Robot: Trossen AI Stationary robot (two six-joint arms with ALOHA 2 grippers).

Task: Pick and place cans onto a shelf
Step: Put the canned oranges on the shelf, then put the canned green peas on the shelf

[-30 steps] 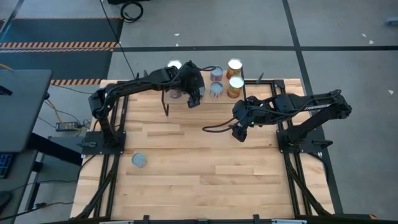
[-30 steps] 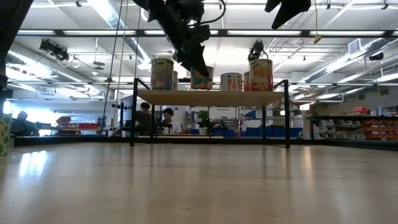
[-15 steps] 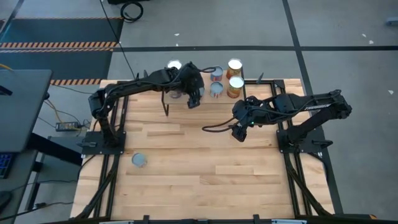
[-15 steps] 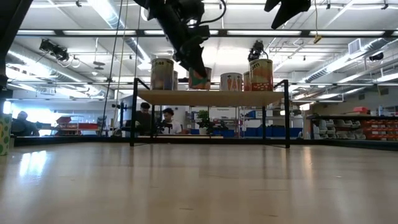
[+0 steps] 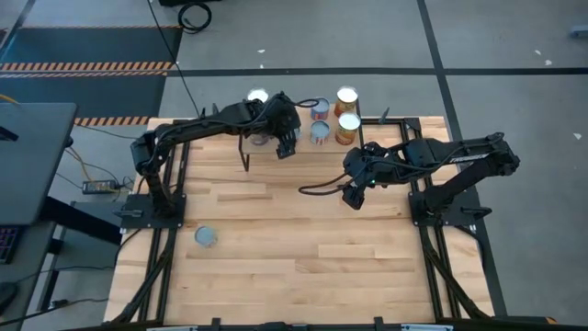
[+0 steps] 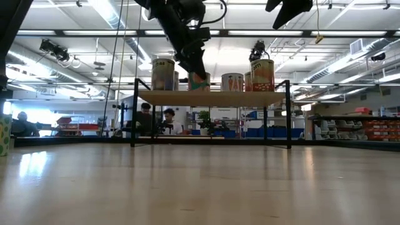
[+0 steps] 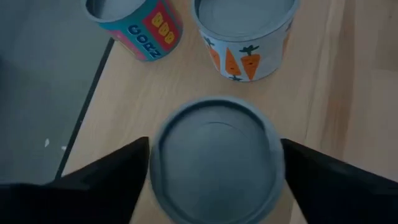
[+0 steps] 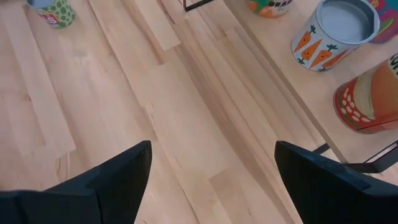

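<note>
a grey-topped can (image 7: 216,158) sits on the shelf (image 6: 212,97) in the upper middle of the high view, right under the left gripper (image 5: 286,138). in the left wrist view the dark fingers (image 7: 109,177) stand on either side of its lid with a sliver of wood showing between, so the grip looks released, jaws spread around the can. just beyond it on the same board are a carrot-print can (image 7: 247,34) and a teal and red can (image 7: 137,25), each apart from the one under the gripper. in the low view a tall can (image 6: 163,74) stands at the shelf's left end and an orange one (image 6: 262,75) towards its right.

the right gripper (image 5: 352,195) hangs over bare desk (image 5: 276,239) right of centre in the high view, jaws wide and holding nothing. one lone can (image 5: 206,237) sits on the desk at lower left, well apart from the shelf. people (image 6: 156,119) show in the room behind the shelf.
</note>
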